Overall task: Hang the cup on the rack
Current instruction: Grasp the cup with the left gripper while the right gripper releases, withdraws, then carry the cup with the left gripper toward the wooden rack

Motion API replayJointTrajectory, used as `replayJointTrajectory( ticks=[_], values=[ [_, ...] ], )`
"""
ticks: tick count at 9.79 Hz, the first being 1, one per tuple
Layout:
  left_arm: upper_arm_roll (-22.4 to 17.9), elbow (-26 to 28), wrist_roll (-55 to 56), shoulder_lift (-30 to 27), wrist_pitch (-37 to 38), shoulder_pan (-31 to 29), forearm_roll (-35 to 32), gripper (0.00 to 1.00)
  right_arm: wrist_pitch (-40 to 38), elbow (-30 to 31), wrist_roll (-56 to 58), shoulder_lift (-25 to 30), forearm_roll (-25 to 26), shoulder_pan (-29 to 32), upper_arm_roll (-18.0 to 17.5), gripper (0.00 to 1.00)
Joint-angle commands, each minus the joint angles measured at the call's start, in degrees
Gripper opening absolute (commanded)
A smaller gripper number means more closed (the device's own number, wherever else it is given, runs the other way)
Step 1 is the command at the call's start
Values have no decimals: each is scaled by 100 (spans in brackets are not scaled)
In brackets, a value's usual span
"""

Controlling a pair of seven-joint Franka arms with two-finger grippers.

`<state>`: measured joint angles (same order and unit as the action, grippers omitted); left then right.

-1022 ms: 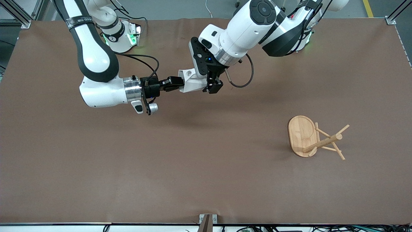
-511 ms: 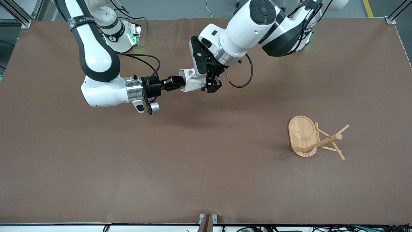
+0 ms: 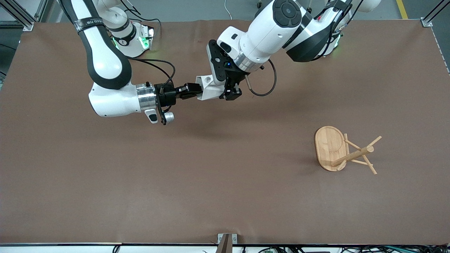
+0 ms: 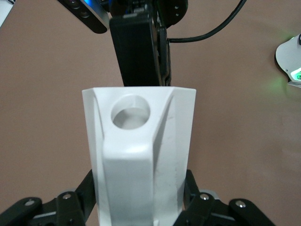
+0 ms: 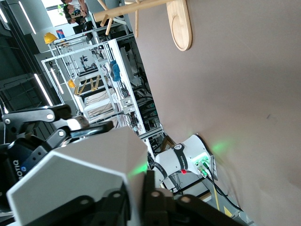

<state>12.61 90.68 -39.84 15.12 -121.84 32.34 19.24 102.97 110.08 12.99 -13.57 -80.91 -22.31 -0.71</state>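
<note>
The white faceted cup (image 3: 208,88) hangs in the air over the table's middle, nearer the robots' bases, held from both ends. My right gripper (image 3: 194,91) is starting to open at its rim, one finger inside and one outside the wall (image 5: 136,195). My left gripper (image 3: 230,94) is shut on the cup's sides (image 4: 139,190). The handle with its round hole (image 4: 131,111) faces the left wrist camera, and the right gripper's black fingers (image 4: 138,56) show past the cup. The bamboo rack (image 3: 351,156) stands toward the left arm's end, nearer the front camera.
The brown table mat (image 3: 225,182) lies bare around the rack. The rack's oval base (image 5: 181,23) and pegs show small in the right wrist view. Both arm bases stand along the table's edge away from the front camera.
The right arm and the cup shifted slightly toward the left gripper a second ago. Over the last half second the left gripper has closed on the cup.
</note>
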Motion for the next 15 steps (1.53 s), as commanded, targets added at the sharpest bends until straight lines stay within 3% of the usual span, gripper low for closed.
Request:
replayJointTrajectory(
  ticks=[1, 5, 7, 9, 11, 12, 15],
  values=[
    [22, 90, -182, 123, -15, -61, 62, 0, 117, 32, -191, 266, 475, -28, 115, 100],
    [-31, 117, -104, 131, 64, -96, -8, 0, 179, -153, -627, 450, 2294, 647, 316, 100],
    [-66, 126, 350, 149, 64, -279, -17, 0, 75, -625, -1759, 583, 4021, 1217, 370, 100],
    [-75, 117, 1018, 79, 116, -603, -113, 0, -172, -759, -1861, 837, 5429, 1832, 370, 100],
    [-66, 99, 2071, -26, 318, -929, -429, 0, -75, -1047, -1887, 1101, 7562, 1897, 361, 100],
    [-66, 91, 2624, -18, 389, -1027, -465, 0, -415, -1276, -1879, 1119, 7798, 2019, 396, 100],
    [-66, 160, 4323, 87, 398, -1361, -474, 0, -1750, -2382, -1817, 1120, 7862, 2397, 414, 100]
  ],
)
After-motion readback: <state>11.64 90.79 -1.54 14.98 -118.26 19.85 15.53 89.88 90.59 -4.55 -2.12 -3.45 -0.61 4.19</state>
